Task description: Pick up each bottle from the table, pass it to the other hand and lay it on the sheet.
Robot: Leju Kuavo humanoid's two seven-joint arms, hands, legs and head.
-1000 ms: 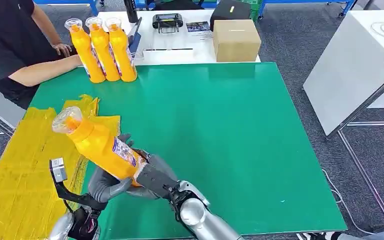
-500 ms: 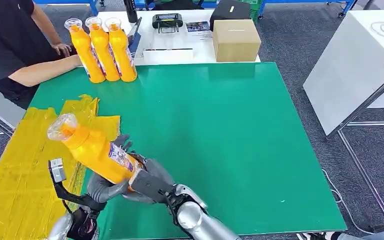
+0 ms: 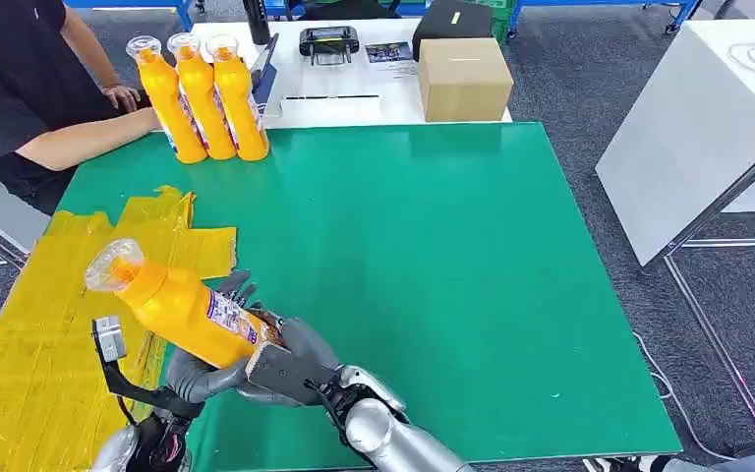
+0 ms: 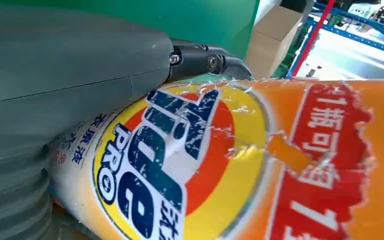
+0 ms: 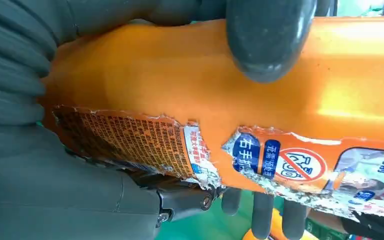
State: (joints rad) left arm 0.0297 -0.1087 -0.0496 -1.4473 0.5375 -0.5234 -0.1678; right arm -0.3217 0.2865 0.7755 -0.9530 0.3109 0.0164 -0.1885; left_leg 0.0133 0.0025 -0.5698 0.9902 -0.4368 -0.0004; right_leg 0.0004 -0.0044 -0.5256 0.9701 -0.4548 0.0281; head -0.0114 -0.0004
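Bottle point(image 3: 179, 308), orange plastic with a clear cap, is held tilted in the lower left of the frame, cap pointing up and left, above the near edge of the yellow sheet point(image 3: 39, 324). Both hands meet at its lower body. The right hand point(image 3: 290, 366) wraps the base, its fingers point(image 5: 270, 35) curled over the orange side just beside a torn label. The left hand point(image 3: 200, 374) cups the bottle from underneath, its fingers point(image 4: 205, 57) pressed against the label side, so both hands are holding it together, mid-handover.

The bottle looks stiff and smooth, likely slippery where the plastic is bare, and probably fairly heavy if full. The peeling label offers a rougher patch; the wide lower body seems the safest place to take hold, rather than the narrow neck.

The green tabletop point(image 3: 403, 265) spreads across the middle of the frame. At the upper left, three more orange bottles point(image 3: 202, 93) stand upright, touching in a row, near a person's arm point(image 3: 79, 138). A cardboard box point(image 3: 464, 79) sits beyond them at top centre.
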